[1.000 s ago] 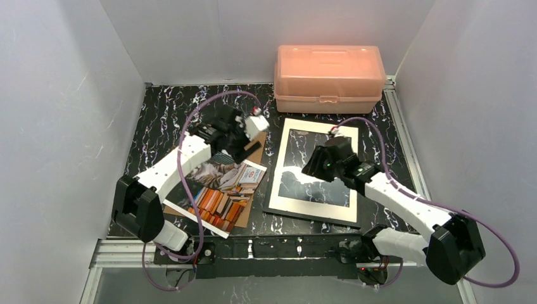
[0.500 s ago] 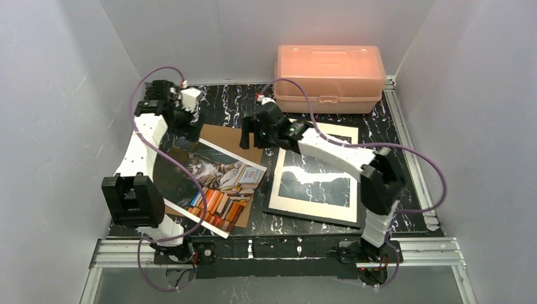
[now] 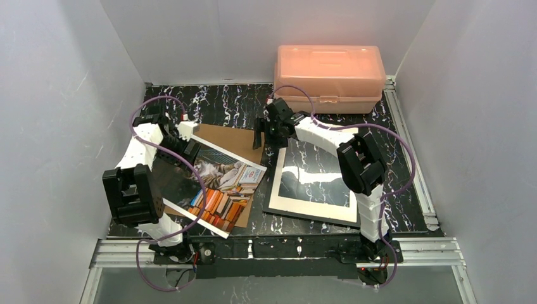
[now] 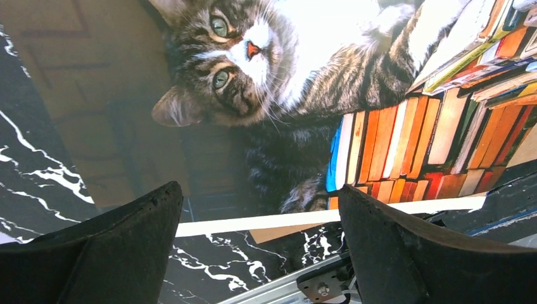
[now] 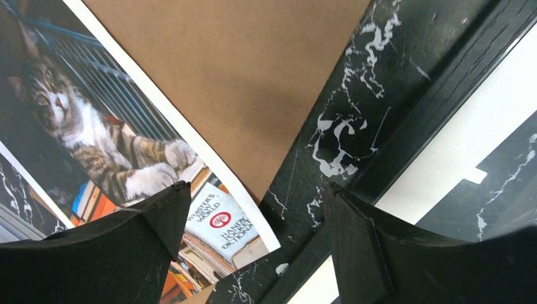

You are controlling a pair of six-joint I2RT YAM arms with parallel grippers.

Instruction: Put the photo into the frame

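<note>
**Item 1. Left end effector** (image 3: pixel 188 144): fingers spread wide, nothing between them. It hangs above the bench (image 3: pixel 221 104), over the far left part of the photo.

**Item 2. Right end effector** (image 3: pixel 259 134): fingers spread wide, gripping nothing. It is poised over the bare strip of bench between the backing board and the frame, with the pink plastic box (image 3: pixel 329 69) just beyond it.

**Item 3. The photo** (image 3: pixel 215 183): print of a tabby-and-white cat among stacked books, with a white border. It lies picture side up, directly below the left end effector, whose wrist view is filled with the cat's face and orange book spines (image 4: pixel 285 82). In the right wrist view it sits off the left fingertip (image 5: pixel 114 145). Its far portion rests on the backing board. It is outside the frame.

**Item 4. Backing board** (image 3: pixel 231 136): brown and flat, partly covered by the photo. It lies straight ahead of the right end effector (image 5: pixel 240 69).

**Item 5. The frame** (image 3: pixel 313 212): thin black rim, white mat, reflective pane. It lies flat on the bench to the right of the right end effector, with its long left side showing beside the right fingertip (image 5: pixel 430 95). A narrow band of marbled bench separates it from the photo and the board.
</note>
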